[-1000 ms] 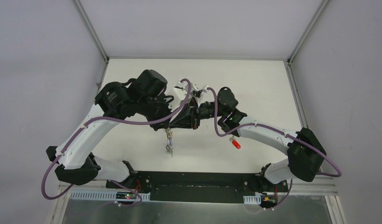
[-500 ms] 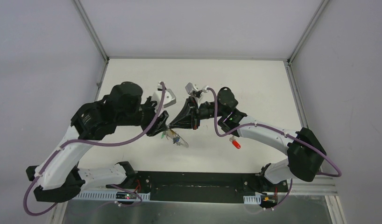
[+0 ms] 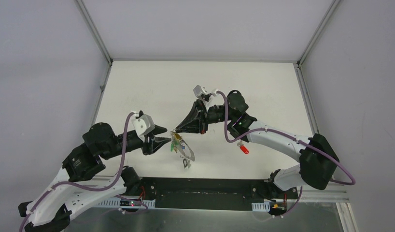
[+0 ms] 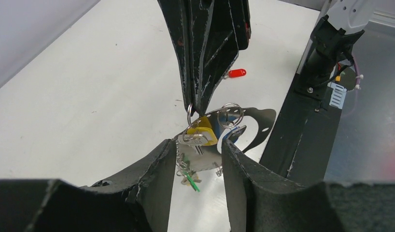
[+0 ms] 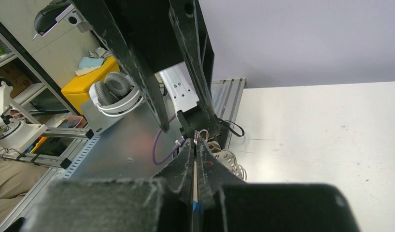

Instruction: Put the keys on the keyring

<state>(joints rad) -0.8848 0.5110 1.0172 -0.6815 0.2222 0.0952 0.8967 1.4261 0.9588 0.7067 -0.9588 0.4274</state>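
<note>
My right gripper (image 3: 175, 130) is shut, pinching the top of the keyring (image 4: 256, 120), a flat grey metal band with holes that hangs in the air below its tips (image 5: 196, 141). A yellow-headed key (image 4: 204, 133), a green-tagged key (image 4: 194, 182) and small wire rings (image 4: 232, 114) dangle from the same bunch (image 3: 180, 146). My left gripper (image 3: 162, 136) stands open just left of the bunch, its fingers (image 4: 157, 179) apart with nothing between them. A red-headed key (image 3: 244, 149) lies alone on the table under the right forearm.
The black mounting plate (image 3: 200, 191) and both arm bases run along the table's near edge. Purple cables (image 3: 236, 137) loop off both arms. Grey walls close the table's far side and both ends.
My left arm has pulled back down and to the left, away from the right gripper, and its jaws have opened. The key bunch now hangs and swings from the right gripper alone.
</note>
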